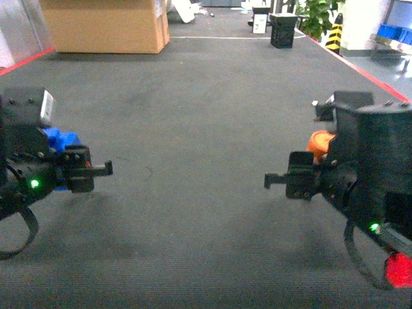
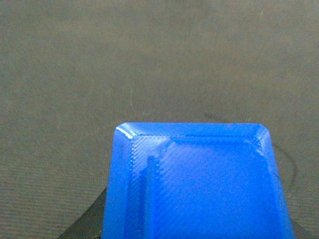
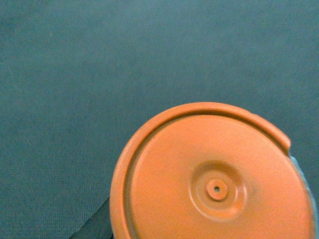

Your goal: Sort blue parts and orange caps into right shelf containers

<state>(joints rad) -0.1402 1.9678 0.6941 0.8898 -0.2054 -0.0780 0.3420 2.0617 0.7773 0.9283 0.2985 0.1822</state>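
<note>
A: Left side first. What do I have?

B: The left gripper (image 1: 103, 169) hangs low over the dark carpet floor (image 1: 206, 116), its black finger pointing toward the centre. A blue part (image 1: 59, 140) sits in it; on my left wrist feed the same blue part (image 2: 197, 181) fills the lower frame, a square face with bevelled corners and a raised ridge. I read that hand as closed on the part, though the fingers themselves are hidden on the wrist feed.

A: And the middle?

B: Bare carpet between the two arms. Far back, a cardboard box (image 1: 106, 24) at upper left and a black crate (image 1: 283, 29) farther right.

A: Right side?

B: The right gripper (image 1: 275, 179) mirrors the left, finger pointing inward. An orange cap (image 1: 319, 143) shows behind it. On my right wrist feed the orange cap (image 3: 212, 177) faces the lens: a round disc with a raised rim and a small central dimple. That hand is clamped on the cap. A blue bin (image 1: 394, 32) sits at far upper right, well apart from both arms.
</note>
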